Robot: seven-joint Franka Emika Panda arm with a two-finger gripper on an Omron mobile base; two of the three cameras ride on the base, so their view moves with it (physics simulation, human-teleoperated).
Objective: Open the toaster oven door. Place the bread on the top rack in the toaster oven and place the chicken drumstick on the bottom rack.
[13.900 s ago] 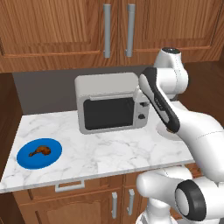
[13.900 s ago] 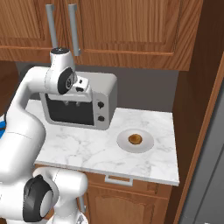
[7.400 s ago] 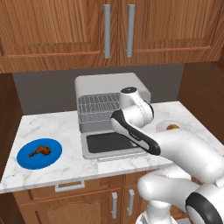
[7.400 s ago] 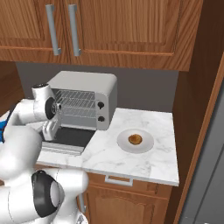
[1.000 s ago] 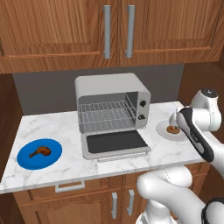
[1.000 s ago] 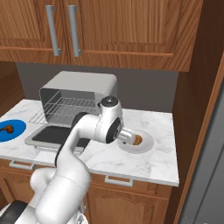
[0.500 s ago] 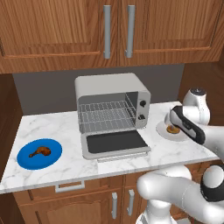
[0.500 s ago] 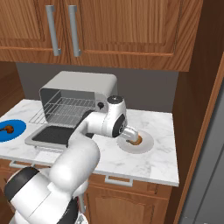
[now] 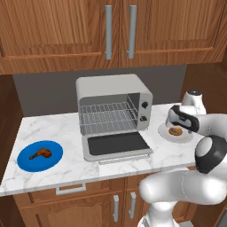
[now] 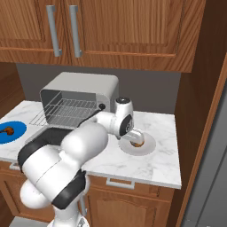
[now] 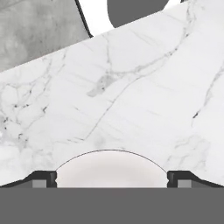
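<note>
The toaster oven (image 9: 113, 93) stands at the back of the counter with its door (image 9: 117, 144) folded down flat. Inside show the top rack (image 9: 106, 111) and the bottom rack (image 9: 109, 127), both bare. The bread (image 9: 176, 131) (image 10: 138, 141) lies on a white plate (image 9: 165, 133) (image 10: 148, 148) to the oven's right. My gripper (image 9: 178, 123) (image 10: 134, 136) hangs close over the bread, open; in the hand view the gripper (image 11: 112, 178) has its fingertips (image 11: 43, 178) wide apart with the plate's rim (image 11: 111, 164) between them. The chicken drumstick (image 9: 40, 154) (image 10: 6, 130) lies far left.
The drumstick rests on a blue plate (image 9: 26, 162) (image 10: 15, 135) near the counter's left front. Wooden wall cabinets (image 9: 115, 31) hang above the oven. A tall wooden panel (image 10: 201, 111) closes the counter's right end. The lowered door juts toward the counter's front edge.
Over the last second the hand has turned and shifted slightly, low over the bread plate, jaws staying wide. Much earlier the oven door was shut; it now lies open.
</note>
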